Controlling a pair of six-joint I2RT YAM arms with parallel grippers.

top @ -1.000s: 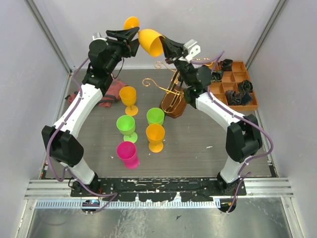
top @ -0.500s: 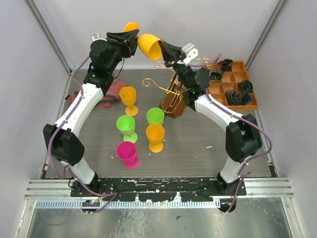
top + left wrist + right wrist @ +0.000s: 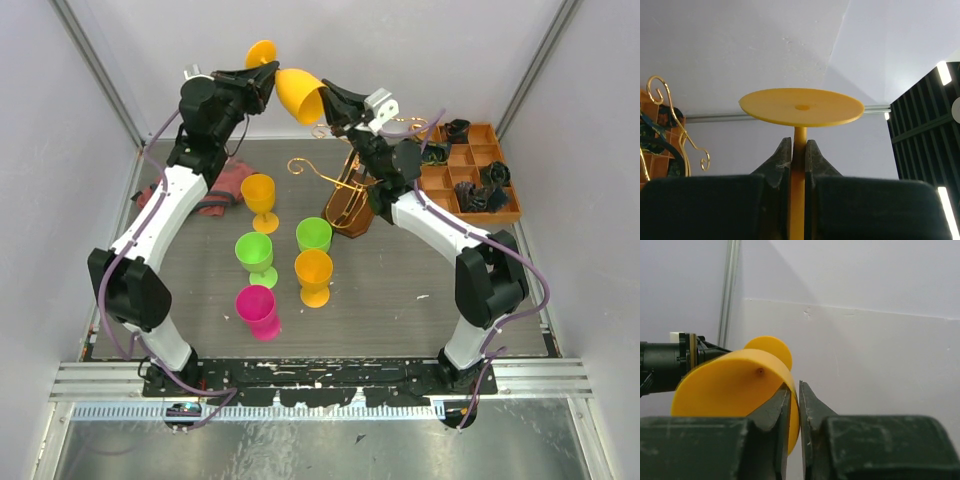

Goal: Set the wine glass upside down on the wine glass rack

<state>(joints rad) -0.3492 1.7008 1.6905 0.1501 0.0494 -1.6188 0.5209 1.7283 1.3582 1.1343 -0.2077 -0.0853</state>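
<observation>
Nearby, the wine glass rack stands bare. Beyond and above it, the wine glass is held aloft, stem clamped by the left gripper, rim pinched by the right gripper, seemingly for a handover.

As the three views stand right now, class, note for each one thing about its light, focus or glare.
Top external: soft, even light, only faint shadows on the table, everything sharp. Left wrist: light strips at the right edge blow out; the left tool is dark and blurred near the lens, the glass sharper. Right wrist: flat light on the wall, right tool soft, no glare.
</observation>
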